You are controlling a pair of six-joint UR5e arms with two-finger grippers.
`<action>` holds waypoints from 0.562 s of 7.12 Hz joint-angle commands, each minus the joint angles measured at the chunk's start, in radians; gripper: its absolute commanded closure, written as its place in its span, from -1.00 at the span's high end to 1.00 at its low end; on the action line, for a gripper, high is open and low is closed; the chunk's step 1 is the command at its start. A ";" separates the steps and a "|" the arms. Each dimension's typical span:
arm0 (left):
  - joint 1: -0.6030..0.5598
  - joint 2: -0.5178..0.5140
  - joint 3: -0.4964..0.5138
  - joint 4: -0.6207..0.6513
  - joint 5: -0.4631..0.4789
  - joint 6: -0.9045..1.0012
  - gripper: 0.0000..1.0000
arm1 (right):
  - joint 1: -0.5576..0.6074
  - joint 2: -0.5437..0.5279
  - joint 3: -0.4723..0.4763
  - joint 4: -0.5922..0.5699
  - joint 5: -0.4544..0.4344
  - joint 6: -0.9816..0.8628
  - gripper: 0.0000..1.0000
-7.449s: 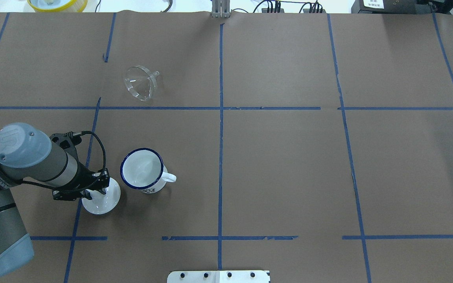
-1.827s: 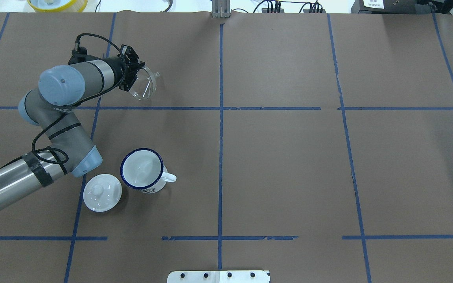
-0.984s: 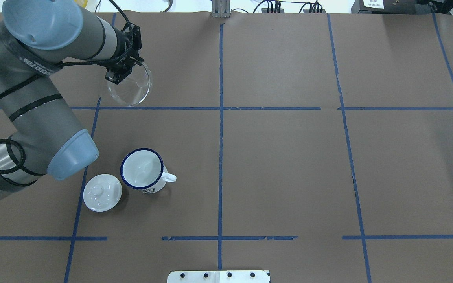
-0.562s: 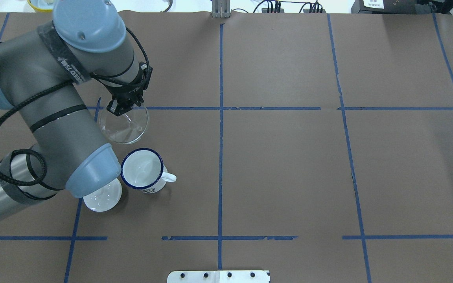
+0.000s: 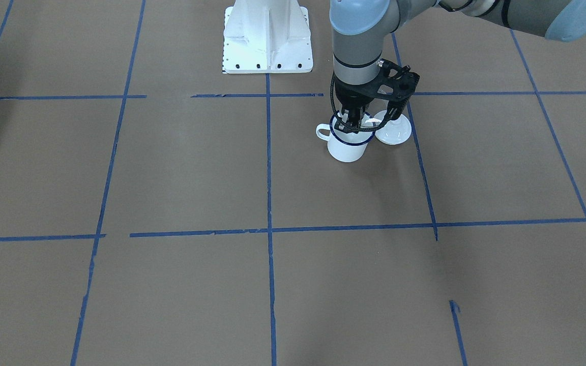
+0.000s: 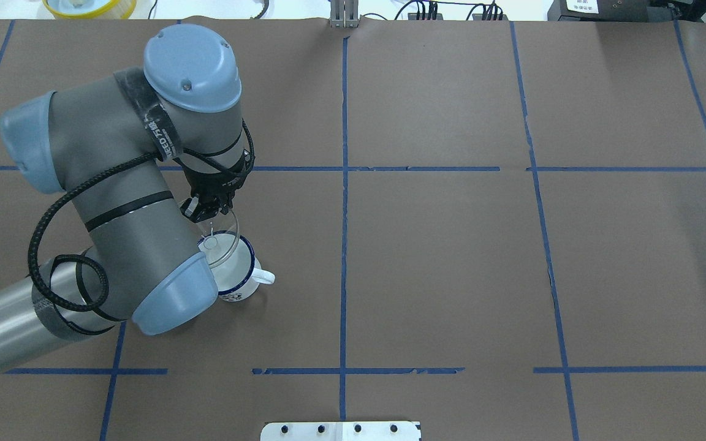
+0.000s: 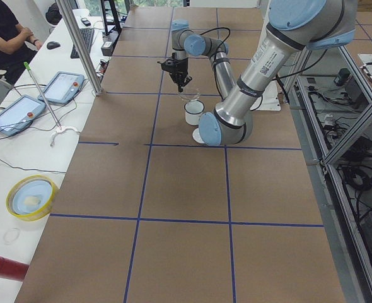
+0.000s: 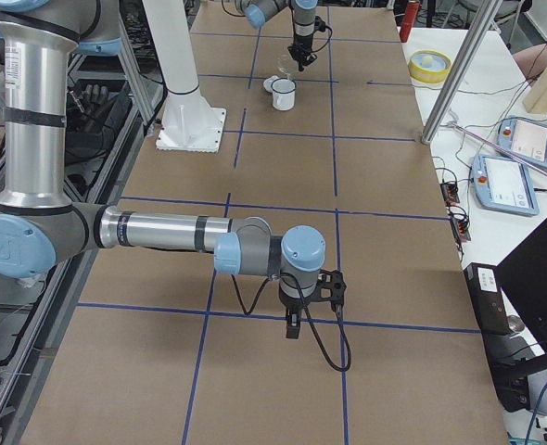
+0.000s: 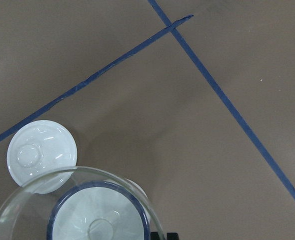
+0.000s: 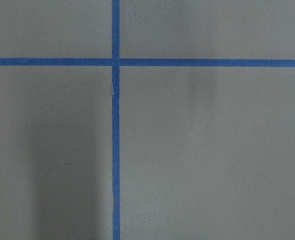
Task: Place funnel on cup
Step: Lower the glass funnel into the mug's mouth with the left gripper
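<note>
My left gripper (image 6: 204, 214) is shut on the rim of the clear funnel (image 6: 221, 245) and holds it mouth-up just above the white cup with the dark blue rim (image 6: 239, 280). The funnel overlaps much of the cup's mouth. In the left wrist view the funnel (image 9: 32, 200) fills the lower left, with the cup's mouth showing through it. The front view shows the left gripper (image 5: 350, 122) right over the cup (image 5: 346, 150). My right gripper (image 8: 292, 326) hangs over bare table; it is open.
A round white lid with a knob (image 5: 393, 131) lies right beside the cup, also in the left wrist view (image 9: 42, 155); my left arm's elbow (image 6: 175, 300) hides it from overhead. Brown paper with blue tape lines (image 6: 344, 184) covers the table.
My left arm has carried the funnel from the far left of the table toward me to just above the cup. Its elbow now covers the lid in the overhead view.
</note>
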 commanded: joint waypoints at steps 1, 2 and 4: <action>0.033 -0.002 0.029 -0.001 -0.001 0.041 -1.00 | 0.000 0.000 -0.002 0.000 0.000 0.000 1.00; 0.061 0.004 0.034 -0.004 -0.001 0.045 -1.00 | 0.000 0.000 0.000 0.000 0.000 0.000 1.00; 0.076 0.010 0.034 -0.015 -0.001 0.066 -1.00 | 0.000 0.000 0.000 0.000 0.000 0.000 1.00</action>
